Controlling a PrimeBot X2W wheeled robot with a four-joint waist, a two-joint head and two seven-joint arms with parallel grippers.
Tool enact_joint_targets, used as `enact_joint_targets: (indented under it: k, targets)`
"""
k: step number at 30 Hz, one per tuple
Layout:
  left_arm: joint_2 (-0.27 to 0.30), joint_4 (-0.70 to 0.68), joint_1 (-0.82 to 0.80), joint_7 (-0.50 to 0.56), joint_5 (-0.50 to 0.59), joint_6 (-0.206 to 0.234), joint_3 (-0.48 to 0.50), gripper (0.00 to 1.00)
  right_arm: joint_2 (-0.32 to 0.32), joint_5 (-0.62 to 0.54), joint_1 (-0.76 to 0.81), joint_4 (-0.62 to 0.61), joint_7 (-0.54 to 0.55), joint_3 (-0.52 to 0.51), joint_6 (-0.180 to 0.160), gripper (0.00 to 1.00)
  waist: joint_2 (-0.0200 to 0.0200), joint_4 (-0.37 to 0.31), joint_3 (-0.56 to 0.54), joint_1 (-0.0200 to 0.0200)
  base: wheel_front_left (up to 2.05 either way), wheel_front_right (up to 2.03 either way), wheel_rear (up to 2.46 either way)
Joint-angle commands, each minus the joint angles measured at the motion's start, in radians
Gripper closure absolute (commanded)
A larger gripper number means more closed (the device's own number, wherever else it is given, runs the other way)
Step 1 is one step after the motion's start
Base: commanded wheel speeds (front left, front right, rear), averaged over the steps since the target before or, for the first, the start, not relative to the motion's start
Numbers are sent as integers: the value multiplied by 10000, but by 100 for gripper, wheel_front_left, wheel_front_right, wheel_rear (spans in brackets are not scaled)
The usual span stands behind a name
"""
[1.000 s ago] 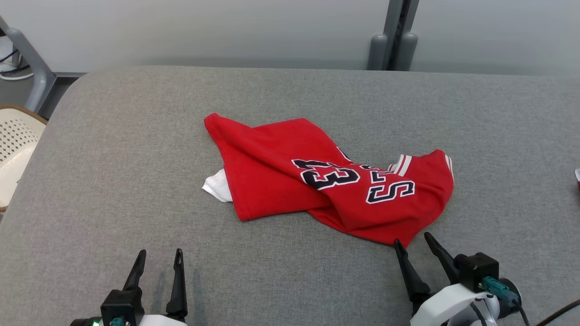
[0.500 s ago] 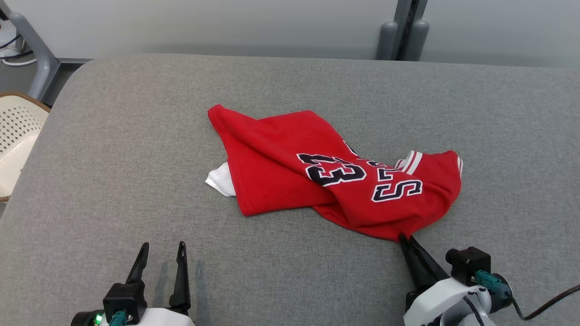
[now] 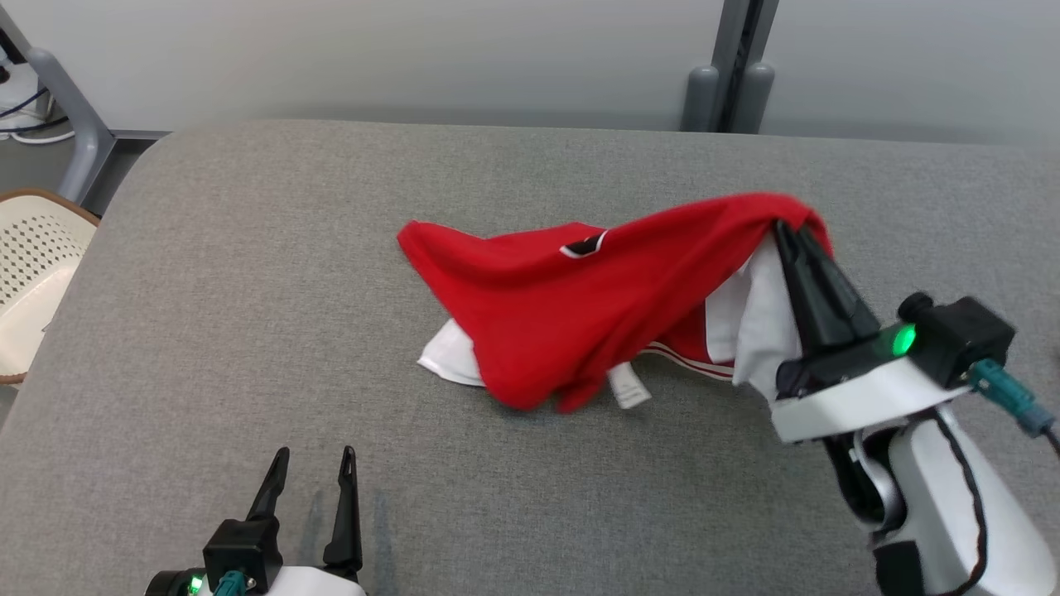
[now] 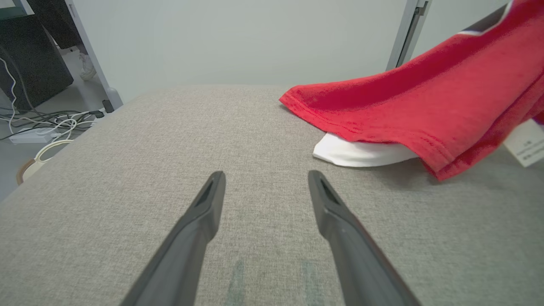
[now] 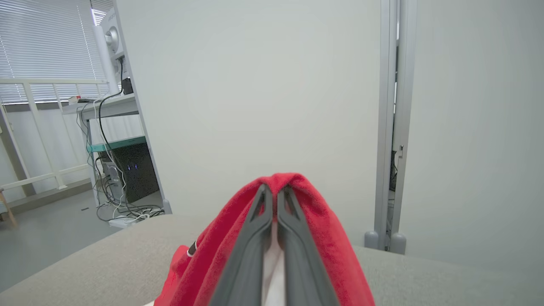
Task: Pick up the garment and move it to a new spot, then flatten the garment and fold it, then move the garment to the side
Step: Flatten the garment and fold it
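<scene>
My right end effector (image 3: 791, 234) pinches the garment (image 3: 580, 331) by one raised edge; left end effector (image 3: 315, 454) gapes empty. I fear that thin pinch slipping as cloth drags.

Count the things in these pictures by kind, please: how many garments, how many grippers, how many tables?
Garments: 1, the red garment
Grippers: 2, the left gripper with jaws open, the right gripper with jaws shut on the red garment
Tables: 1, the grey table
Total: 4
</scene>
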Motion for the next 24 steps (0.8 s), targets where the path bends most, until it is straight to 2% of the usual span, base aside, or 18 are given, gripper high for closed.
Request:
enact_joint_targets:
  k: [1, 6, 10, 11, 12, 13, 14, 20, 24]
  targets:
    - [37, 0, -78, -19, -60, -52, -69, 0, -386, -82, -609, -291, 4, -164, 1, 100, 0, 161, -77, 0, 0, 0, 0]
    - [34, 23, 8, -17, -50, -94, -131, 0, -916, -218, -1502, 111, 4, -449, 1, 100, 0, 420, -77, 0, 0, 0, 0]
    - [34, 98, -68, -17, -28, -163, -231, 0, -1413, -652, -2545, 1682, 4, -241, 1, 100, 0, 716, 86, 0, 0, 0, 0]
    - [31, 115, -105, -17, -40, -145, -275, 0, -1429, -647, -2843, 2180, 4, -267, -1, 73, 0, 784, 140, 0, 0, 0, 0]
    - [31, 136, -146, -17, -47, -156, -314, 0, -1521, -826, -3165, 2611, 3, -179, 1, 54, 0, 849, 194, 0, 0, 0, 0]
    - [32, 162, -189, -17, -67, -155, -359, 0, -1573, -905, -3408, 3190, 3, -173, 1, 12, 0, 913, 242, 0, 0, 0, 0]
    - [38, 191, -229, -17, -87, -154, -400, 0, -1496, -797, -3613, 3694, 4, -250, -1, 0, 0, 971, 272, 0, 0, 0, 0]
    - [32, 248, -255, -17, -111, -32, -523, 0, -1357, -1202, -4604, 5695, 4, -621, -1, 0, 0, 1019, 270, 0, 0, 0, 0]
    - [33, 199, -286, -17, -157, 6, -478, 0, -1172, -1220, -4411, 5778, 4, -563, -1, 0, 0, 773, 197, 0, 0, 0, 0]
